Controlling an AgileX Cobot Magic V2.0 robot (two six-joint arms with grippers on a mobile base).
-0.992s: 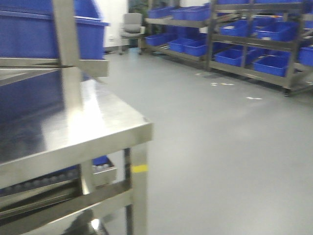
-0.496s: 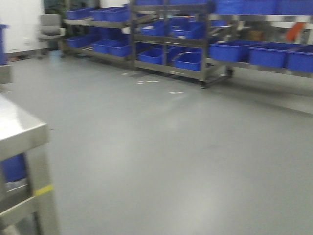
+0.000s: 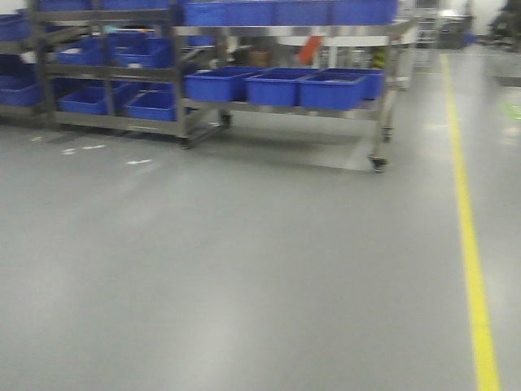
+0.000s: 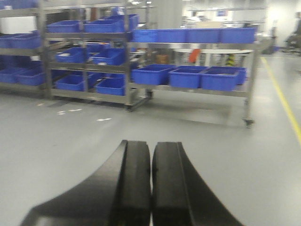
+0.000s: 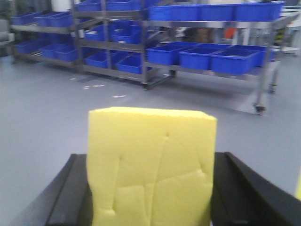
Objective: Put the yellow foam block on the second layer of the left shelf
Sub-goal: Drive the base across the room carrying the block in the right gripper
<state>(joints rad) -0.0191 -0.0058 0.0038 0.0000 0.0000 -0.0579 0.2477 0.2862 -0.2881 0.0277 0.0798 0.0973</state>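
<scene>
Grey floor [image 3: 244, 269] fills the front view, open and bare, with steel racks [image 3: 281, 31] of blue bins [image 3: 273, 87] along the far side and a yellow line [image 3: 468, 236] running down the right. Neither arm shows here, nor does the block. The picture is smeared, so I judge the base is travelling, not yet placing.

From the left wrist, the left fingers [image 4: 134, 179] are pressed flat together with nothing between them. This arm looks idle, tucked out of the way. The same racks stand well apart beyond them.

From the right wrist, the block [image 5: 150, 165] stands upright and fills the middle, with the right fingers [image 5: 240, 188] clamped on its two sides. Creases in its yellow face suggest a firm squeeze, sensible for soft foam carried across a room. It sits high and forward, ready to go straight onto a shelf level. Which rack is the left shelf, I cannot tell.
</scene>
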